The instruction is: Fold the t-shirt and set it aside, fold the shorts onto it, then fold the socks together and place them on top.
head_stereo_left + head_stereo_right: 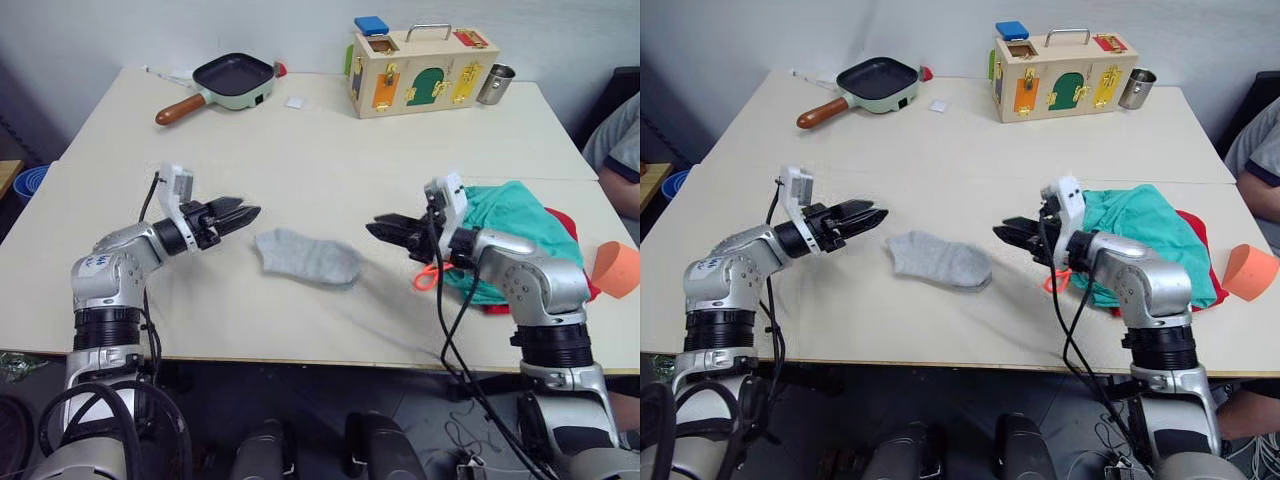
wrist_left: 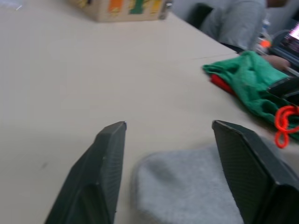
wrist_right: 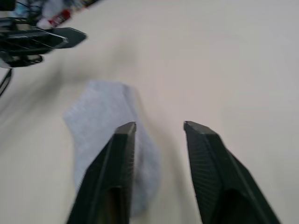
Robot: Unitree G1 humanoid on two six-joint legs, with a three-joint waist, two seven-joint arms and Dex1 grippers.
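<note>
While I look down from the head camera, I see the socks (image 1: 307,257) lying flat on the worktop (image 1: 320,150) between my two grippers, their long axis running side to side, roughly along the line that joins the arms. My left gripper (image 1: 240,215) hovers just beside the sock end on its side, jaws a little apart and empty. My right gripper (image 1: 388,228) faces the opposite end from slightly further off, jaws also apart and empty. Behind my right arm, the shorts (image 1: 505,225) lie heaped on the t-shirt (image 1: 562,222), orange cord trailing toward me, so I judge the socks to be the step in hand.

Through the left wrist camera, the grey knit sits close ahead, between the parted jaws and slightly toward one of them.

Through the right wrist camera, the socks lie ahead and off to one side of the parted jaws, with the left gripper (image 3: 56,39) beyond them. I judge the left arm the nearer one for a first pinch.
</note>
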